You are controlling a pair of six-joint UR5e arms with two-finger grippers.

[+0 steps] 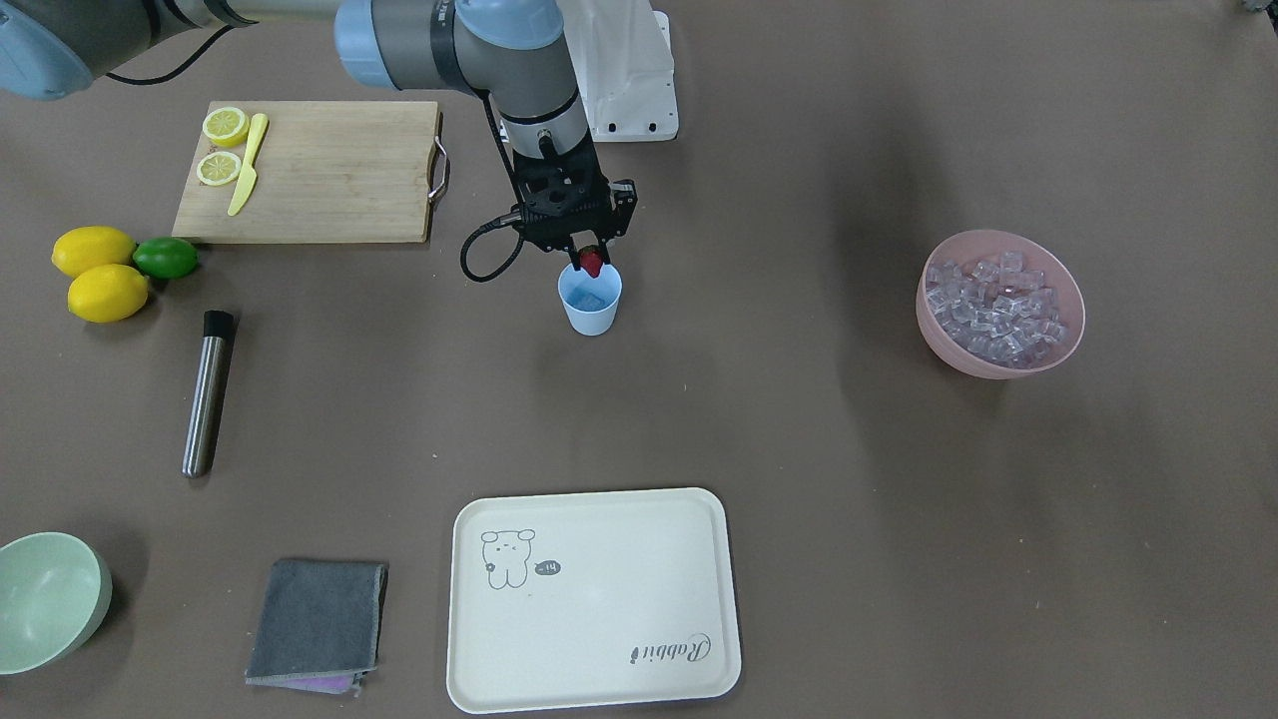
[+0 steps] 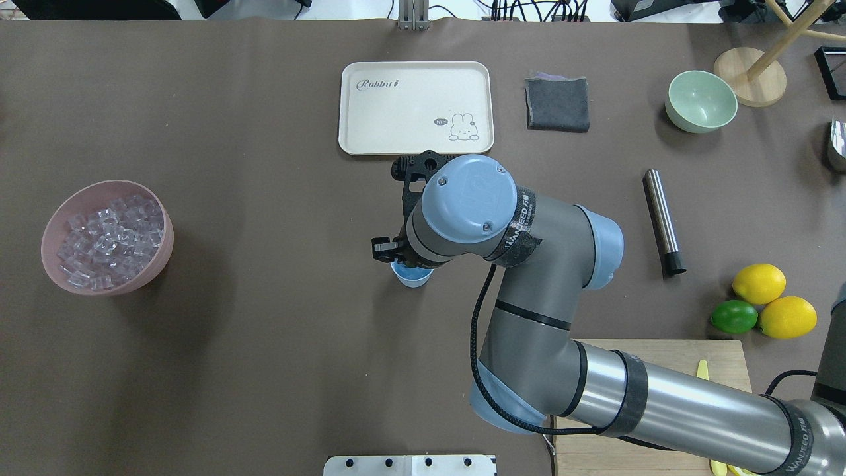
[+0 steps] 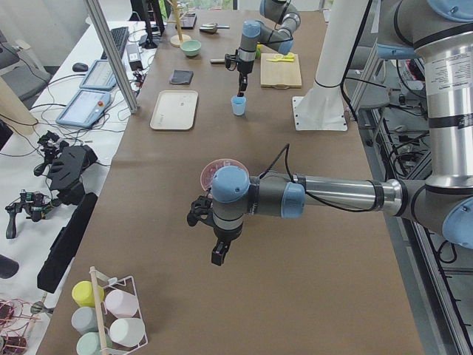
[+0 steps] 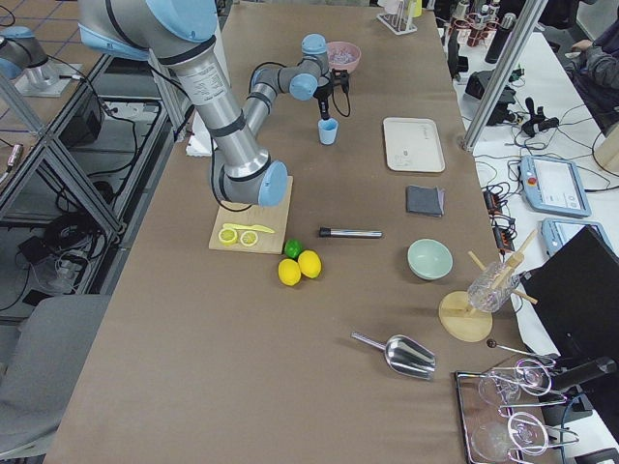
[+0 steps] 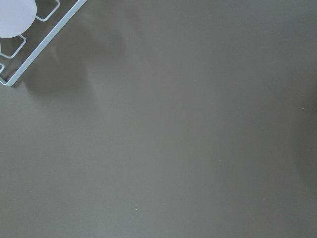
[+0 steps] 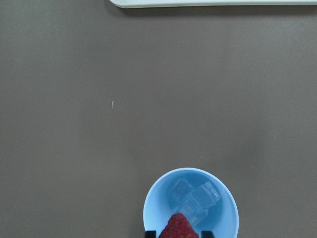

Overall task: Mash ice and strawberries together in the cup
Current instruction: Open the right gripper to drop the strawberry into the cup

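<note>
The light blue cup (image 1: 591, 302) stands mid-table, and the right wrist view shows a few ice cubes (image 6: 193, 196) inside the cup (image 6: 152, 201). My right gripper (image 1: 592, 258) hangs just over the cup's rim on the robot's side, opening around the red strawberry (image 1: 593, 263), tip down above the cup's mouth. More ice (image 1: 998, 305) fills the pink bowl (image 1: 947, 348). My left gripper (image 3: 219, 255) shows only in the exterior left view, low over bare table near the pink bowl; I cannot tell whether it is open or shut.
A steel muddler (image 1: 208, 394) lies on the table. A cutting board (image 1: 319, 170) carries lemon halves and a yellow knife. Two lemons (image 1: 95, 270) and a lime (image 1: 165, 257) sit beside it. A cream tray (image 1: 594, 599), grey cloth (image 1: 318, 619) and pale green bowl (image 1: 45, 599) line the far edge.
</note>
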